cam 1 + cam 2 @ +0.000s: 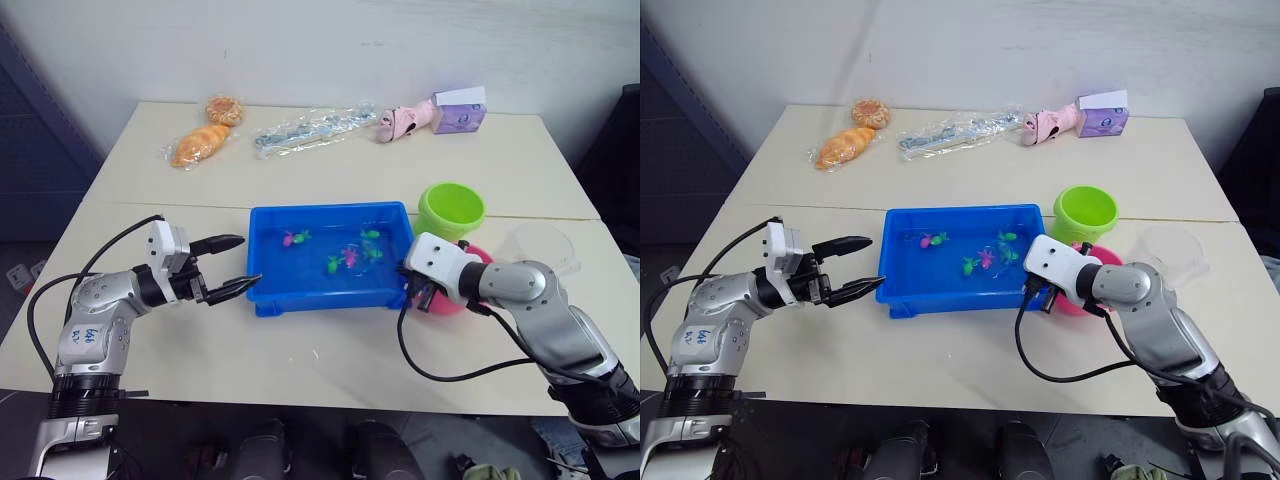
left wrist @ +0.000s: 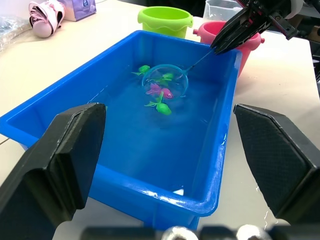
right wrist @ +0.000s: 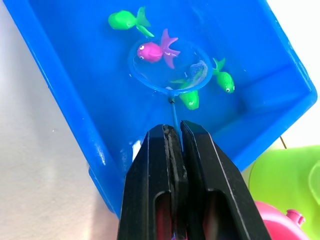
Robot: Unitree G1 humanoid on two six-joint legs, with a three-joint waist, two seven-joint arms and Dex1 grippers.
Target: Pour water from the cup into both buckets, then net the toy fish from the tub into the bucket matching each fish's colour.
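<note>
- Right end effector (image 3: 172, 145) clamped on the thin dark handle of the small light-blue hoop net (image 3: 167, 70); hoop sits in the water of the shallow bright blue plastic tub (image 1: 262, 300).
- One pink toy fish (image 3: 150, 51) lies inside the hoop; green toy fish (image 3: 224, 80) crowd just beside the rim.
- Left end effector (image 1: 232, 264) spread wide, empty, just beside the tub's left wall.
- Risk: a green fish gets scooped too, wrong bucket.
- Risk: fish slides off if the hoop tilts on the lift.
- Pink round plastic bucket (image 2: 210, 31) and lime green round plastic bucket (image 1: 451, 208) stand near on the worktop (image 1: 300, 360); arm swing could tip them.
</note>
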